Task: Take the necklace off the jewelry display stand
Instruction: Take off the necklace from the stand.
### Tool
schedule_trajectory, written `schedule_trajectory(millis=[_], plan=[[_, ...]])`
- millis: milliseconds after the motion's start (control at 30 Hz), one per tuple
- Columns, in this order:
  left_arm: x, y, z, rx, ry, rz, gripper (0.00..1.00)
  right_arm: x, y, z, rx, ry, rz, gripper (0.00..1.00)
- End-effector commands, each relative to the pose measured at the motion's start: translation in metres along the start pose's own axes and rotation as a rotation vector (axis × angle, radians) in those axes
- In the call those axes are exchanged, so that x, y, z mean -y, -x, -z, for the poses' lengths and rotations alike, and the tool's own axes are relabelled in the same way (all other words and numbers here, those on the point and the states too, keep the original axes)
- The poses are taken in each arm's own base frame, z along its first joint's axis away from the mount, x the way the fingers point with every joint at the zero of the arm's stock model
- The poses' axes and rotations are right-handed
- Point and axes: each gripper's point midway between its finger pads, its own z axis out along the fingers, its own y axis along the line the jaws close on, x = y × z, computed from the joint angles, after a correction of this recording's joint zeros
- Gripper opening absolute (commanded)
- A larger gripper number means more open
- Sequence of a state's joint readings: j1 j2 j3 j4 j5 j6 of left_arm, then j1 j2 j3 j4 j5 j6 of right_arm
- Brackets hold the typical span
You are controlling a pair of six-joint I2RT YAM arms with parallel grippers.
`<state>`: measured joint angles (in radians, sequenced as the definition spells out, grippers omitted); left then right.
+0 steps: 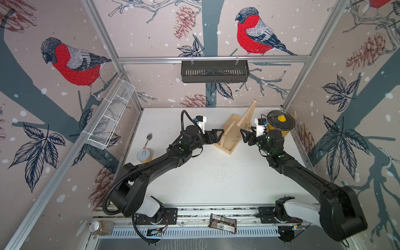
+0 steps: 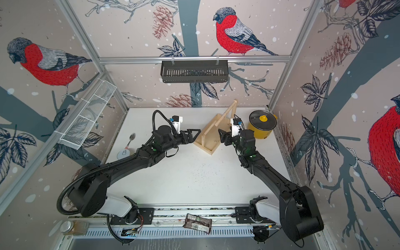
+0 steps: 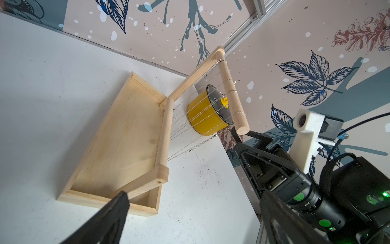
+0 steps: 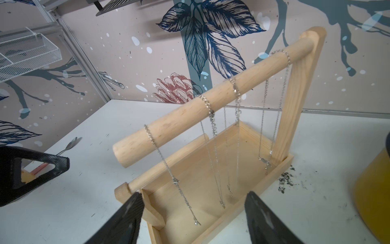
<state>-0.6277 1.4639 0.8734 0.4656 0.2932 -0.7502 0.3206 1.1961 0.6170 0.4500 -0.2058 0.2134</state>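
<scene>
Four silver necklaces [image 4: 213,120] hang on the crossbar [image 4: 190,114] of the jewelry display stand [image 1: 232,141], toward the table's [image 1: 205,177] back right. We see the left end effector [image 1: 218,136] wide open and empty just beside it; the right end effector [image 4: 194,196] faces the nearest chain, jaws apart, gripping nothing.

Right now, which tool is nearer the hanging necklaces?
Right. The right tool is at the open side of the jewelry display stand, with the necklaces hanging just ahead of it. The left tool is at the stand's opposite side, farther from them.
</scene>
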Motion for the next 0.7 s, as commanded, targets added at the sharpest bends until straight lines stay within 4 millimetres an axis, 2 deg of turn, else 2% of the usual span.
schedule_trajectory(millis=[0, 300, 367, 667], plan=[[0.009, 0.008, 0.000, 0.029, -0.031, -0.031, 0.97, -0.009, 0.014, -0.002, 0.045, 0.036, 0.021, 0.77], [0.009, 0.008, 0.001, 0.026, -0.022, -0.048, 0.98, -0.007, 0.022, -0.012, 0.040, 0.021, 0.038, 0.71], [0.009, 0.009, 0.002, 0.027, -0.022, -0.051, 0.98, -0.004, 0.013, -0.020, 0.008, 0.019, 0.038, 0.68], [0.008, 0.013, -0.005, 0.015, 0.006, -0.058, 0.98, -0.001, 0.017, -0.024, 0.020, 0.000, 0.053, 0.66]])
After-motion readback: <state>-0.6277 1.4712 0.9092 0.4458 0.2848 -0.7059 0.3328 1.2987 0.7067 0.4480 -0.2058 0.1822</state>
